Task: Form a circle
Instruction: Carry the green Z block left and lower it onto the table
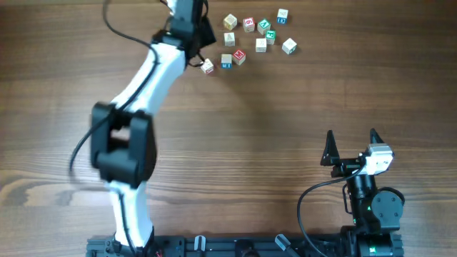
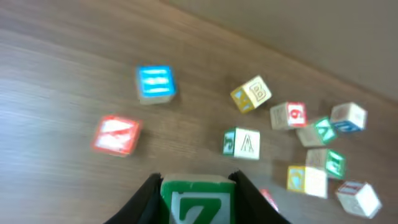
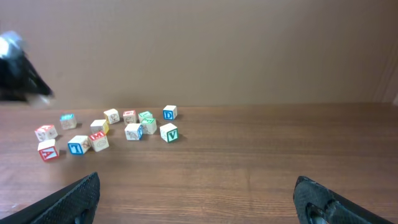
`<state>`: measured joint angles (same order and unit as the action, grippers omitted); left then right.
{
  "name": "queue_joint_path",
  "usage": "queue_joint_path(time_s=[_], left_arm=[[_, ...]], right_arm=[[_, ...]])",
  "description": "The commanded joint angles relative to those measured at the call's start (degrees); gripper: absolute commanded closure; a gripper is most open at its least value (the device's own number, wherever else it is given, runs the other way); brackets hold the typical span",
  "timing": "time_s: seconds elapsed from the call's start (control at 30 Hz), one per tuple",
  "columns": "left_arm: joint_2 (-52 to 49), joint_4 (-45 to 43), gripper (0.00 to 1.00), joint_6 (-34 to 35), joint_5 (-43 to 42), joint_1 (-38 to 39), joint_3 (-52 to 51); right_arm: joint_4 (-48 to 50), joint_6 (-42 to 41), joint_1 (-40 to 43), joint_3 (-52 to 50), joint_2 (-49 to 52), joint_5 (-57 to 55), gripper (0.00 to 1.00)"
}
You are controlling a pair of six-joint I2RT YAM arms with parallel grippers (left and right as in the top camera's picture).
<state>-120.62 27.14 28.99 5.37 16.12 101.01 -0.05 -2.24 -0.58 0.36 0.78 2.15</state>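
From overhead the left claw (image 1: 194, 27) runs off the top edge, and its own housing covers its fingertips. In the left wrist view the green-faced cube (image 2: 198, 200) is cut by the bottom edge, and only the inner edges of the dark fingers (image 2: 144, 202) show. A red-edged cube (image 2: 268, 199) is mostly hidden behind one finger. The blue cube (image 2: 155, 83) and red cube (image 2: 117, 135) are smeared and unreadable. Overhead, the scattered letter cubes (image 1: 257, 32) are too small to read. In the right wrist view the left arm (image 3: 18, 74) is a dark blur clipped at the edge, and the right claw (image 3: 200, 202) shows only its tips.
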Motion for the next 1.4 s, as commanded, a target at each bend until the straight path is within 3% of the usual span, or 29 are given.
queue_joint_path(time_s=[0.0, 0.1, 0.17, 0.23, 0.37, 0.5, 0.6, 0.7, 0.97, 1.23, 1.37], left_arm=[[11.9, 10.1, 0.77, -0.2, 7.3, -0.3, 0.3], [17.6, 24.0, 0.82, 0.1, 10.7, -0.3, 0.3], [20.2, 35.4, 0.83, 1.8, 19.2, -0.3, 0.3], [20.6, 44.1, 0.83, 5.5, 21.5, -1.0, 0.2], [20.4, 49.4, 0.92, 12.5, 18.4, -1.8, -2.8], [20.4, 52.6, 0.85, 12.9, 17.6, -1.9, -8.0], [20.4, 55.8, 0.91, 15.5, 17.9, -2.6, -9.3], [20.5, 58.1, 0.91, 18.5, 20.7, -5.5, -9.3], [20.5, 50.7, 0.87, 22.5, 15.6, -18.7, -13.3], [20.4, 25.7, 0.75, 22.3, 15.7, -26.3, -30.6], [20.4, 19.1, 0.75, 22.3, 17.2, -30.6, -35.0]], right_arm=[[0.1, 0.7, -0.2, -0.1, -0.5, 0.9, 0.0], [0.1, 0.7, -0.2, -0.1, -0.5, 0.9, 0.0], [0.1, 0.7, -0.2, -0.1, -0.5, 0.9, 0.0], [0.1, 0.7, -0.2, -0.1, -0.5, 0.9, 0.0], [0.1, 0.7, -0.2, -0.1, -0.5, 0.9, 0.0], [0.1, 0.7, -0.2, -0.1, -0.5, 0.9, 0.0], [0.1, 0.7, -0.2, -0.1, -0.5, 0.9, 0.0], [0.1, 0.7, -0.2, -0.1, -0.5, 0.9, 0.0], [0.1, 0.7, -0.2, -0.1, -0.5, 0.9, 0.0], [0.1, 0.7, -0.2, -0.1, -0.5, 0.9, 0.0], [0.1, 0.7, -0.2, -0.1, -0.5, 0.9, 0.0]])
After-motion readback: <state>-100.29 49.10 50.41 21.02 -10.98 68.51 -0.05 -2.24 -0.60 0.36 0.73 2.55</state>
